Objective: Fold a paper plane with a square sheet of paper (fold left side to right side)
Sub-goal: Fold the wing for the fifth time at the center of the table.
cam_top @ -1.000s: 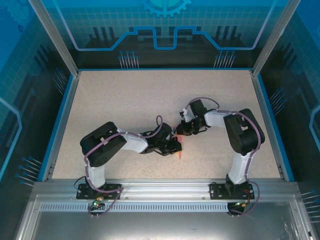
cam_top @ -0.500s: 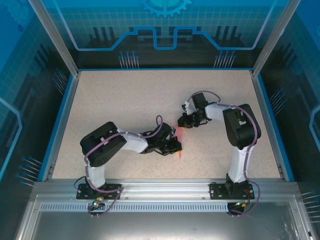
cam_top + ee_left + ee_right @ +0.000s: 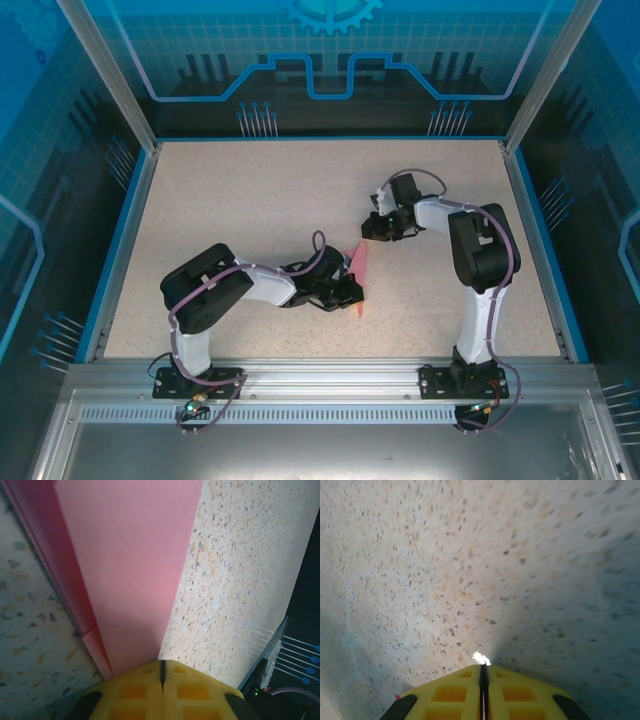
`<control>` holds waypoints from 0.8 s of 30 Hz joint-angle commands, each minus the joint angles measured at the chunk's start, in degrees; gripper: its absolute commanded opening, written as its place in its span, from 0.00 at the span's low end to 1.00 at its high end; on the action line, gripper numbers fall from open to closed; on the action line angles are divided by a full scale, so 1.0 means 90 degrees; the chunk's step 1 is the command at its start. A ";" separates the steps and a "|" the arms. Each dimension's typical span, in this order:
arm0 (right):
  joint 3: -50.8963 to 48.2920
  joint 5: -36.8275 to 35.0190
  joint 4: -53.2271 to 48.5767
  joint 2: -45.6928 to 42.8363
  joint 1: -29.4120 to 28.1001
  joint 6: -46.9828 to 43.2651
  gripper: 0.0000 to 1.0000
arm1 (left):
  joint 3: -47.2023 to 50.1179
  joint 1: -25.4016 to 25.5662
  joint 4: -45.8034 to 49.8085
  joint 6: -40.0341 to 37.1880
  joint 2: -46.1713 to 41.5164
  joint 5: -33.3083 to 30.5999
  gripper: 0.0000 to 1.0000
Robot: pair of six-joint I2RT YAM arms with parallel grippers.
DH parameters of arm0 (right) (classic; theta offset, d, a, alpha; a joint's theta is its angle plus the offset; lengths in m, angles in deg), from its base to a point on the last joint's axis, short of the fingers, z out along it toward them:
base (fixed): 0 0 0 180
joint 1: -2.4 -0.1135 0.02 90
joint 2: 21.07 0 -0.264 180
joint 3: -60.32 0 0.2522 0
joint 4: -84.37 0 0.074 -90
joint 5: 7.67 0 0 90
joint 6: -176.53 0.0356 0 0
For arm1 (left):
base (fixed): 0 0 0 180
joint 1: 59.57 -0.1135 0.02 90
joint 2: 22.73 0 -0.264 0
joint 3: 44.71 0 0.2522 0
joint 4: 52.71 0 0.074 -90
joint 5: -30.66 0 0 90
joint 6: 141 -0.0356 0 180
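Two pairs of jaws, both pressed together. Left jaws down on the pink paper (image 3: 357, 265), a thin folded pointy shape lying flat near the middle of the speckled surface (image 3: 250, 200). Right jaws near the paper's far tip, apart from it. From the left wrist: stacked folds along the paper's left edge. From the right wrist: speckles under yellow fingertips (image 3: 460, 695).
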 commanded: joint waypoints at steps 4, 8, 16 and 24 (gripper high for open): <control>-0.0942 -0.0071 0.0318 -0.1620 0.0074 0.0147 0.12 | 0.0232 0.0116 0.0969 0.0084 0.0265 0.0056 0.00; -0.1812 0.0532 0.0565 -0.2159 -0.0133 0.0394 0.12 | 0.0234 0.0120 0.0996 0.0077 0.0248 0.0056 0.00; -0.2781 0.1092 0.1111 -0.2024 -0.0782 0.0926 0.10 | 0.0223 0.0117 0.1026 0.0047 0.0177 0.0007 0.00; -0.2945 0.0862 0.1331 -0.1615 -0.1041 0.0956 0.10 | 0.0223 0.0115 0.1035 0.0044 0.0173 0.0009 0.00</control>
